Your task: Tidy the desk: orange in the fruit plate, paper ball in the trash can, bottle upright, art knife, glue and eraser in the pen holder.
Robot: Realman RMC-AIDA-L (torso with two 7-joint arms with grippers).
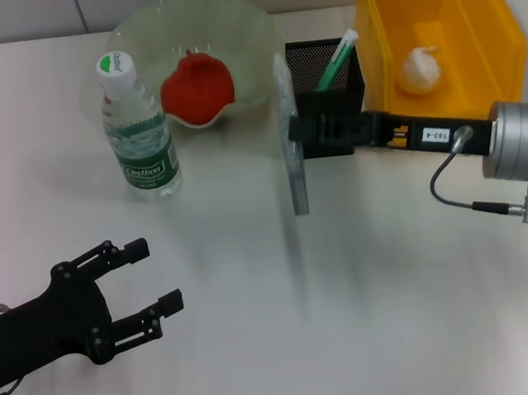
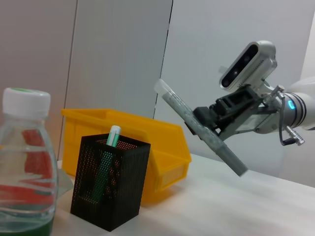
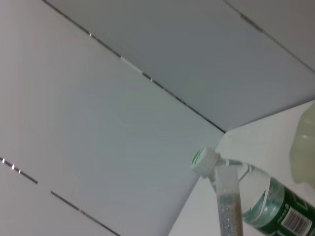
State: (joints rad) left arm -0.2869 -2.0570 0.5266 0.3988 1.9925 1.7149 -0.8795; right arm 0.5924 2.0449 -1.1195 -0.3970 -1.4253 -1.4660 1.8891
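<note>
On the head camera I see my right gripper [image 1: 306,131] clamped on the grey art knife [image 1: 289,140], lifted just beside the black pen holder [image 1: 326,81]; my left gripper [image 1: 142,282] rests low with jaws spread wide. The bottle [image 1: 136,130] stands upright. On the left wrist camera the knife [image 2: 202,129] hangs tilted, beyond the holder [image 2: 110,181]. On the right wrist camera I see the bottle [image 3: 256,196].

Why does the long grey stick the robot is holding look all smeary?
Head view: the long grey translucent art knife in the right gripper looks streaked, with a soft shadow on the white table. Left wrist view: it looks sharper. Right wrist view: very close, fuzzy.
</note>
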